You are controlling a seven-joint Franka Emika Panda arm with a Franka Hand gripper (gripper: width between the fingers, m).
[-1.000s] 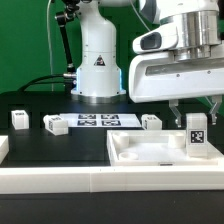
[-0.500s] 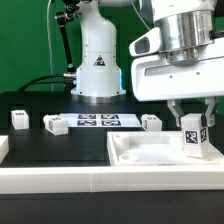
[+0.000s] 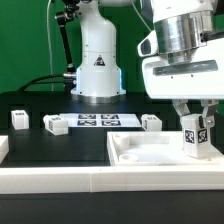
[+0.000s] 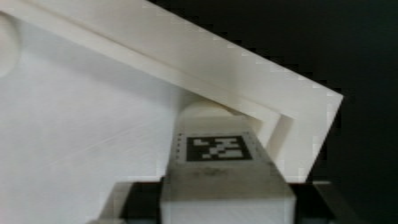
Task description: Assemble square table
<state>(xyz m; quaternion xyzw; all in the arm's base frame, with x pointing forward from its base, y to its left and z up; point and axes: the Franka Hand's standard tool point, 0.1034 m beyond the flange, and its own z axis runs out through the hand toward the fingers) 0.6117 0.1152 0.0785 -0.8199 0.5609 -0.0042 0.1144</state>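
Observation:
The square table's white slab (image 3: pixel 140 152) lies at the exterior view's right, raised rim up. One white tagged leg (image 3: pixel 194 138) stands upright in its near right corner. My gripper (image 3: pixel 196 118) comes down from above and is shut on that leg's upper part. In the wrist view the leg (image 4: pixel 217 150) fills the space between my dark fingers (image 4: pixel 146 202), with the slab's corner rim (image 4: pixel 267 80) just beyond it. Three more legs lie loose on the black table: one (image 3: pixel 20 119) at the left, one (image 3: pixel 55 124) beside it, one (image 3: pixel 151 122) behind the slab.
The marker board (image 3: pixel 97 121) lies flat in front of the robot's white base (image 3: pixel 98 60). A long low white border wall (image 3: pixel 60 180) runs along the near edge. A small white block (image 3: pixel 3 147) shows at the left edge.
My gripper has turned a good way, and the held leg's tag has tilted with it. The loose legs have not moved.

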